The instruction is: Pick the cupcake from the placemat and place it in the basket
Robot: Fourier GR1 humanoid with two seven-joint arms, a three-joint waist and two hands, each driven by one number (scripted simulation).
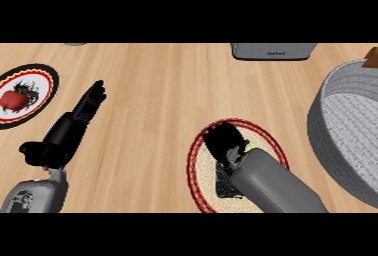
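Head view: right hand [224, 141] over placemat [199, 165], fingers' state can't tell, cupcake hidden; lift straight up, then w/ care over to basket [332, 120] right of placemat; left hand [77, 117] open, resting, well left of placemat

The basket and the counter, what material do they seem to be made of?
The basket looks woven, perhaps grey fabric or rope: fine ribbed texture runs across its wall and inside. The counter looks like light wood with a matte finish, showing long grain streaks.
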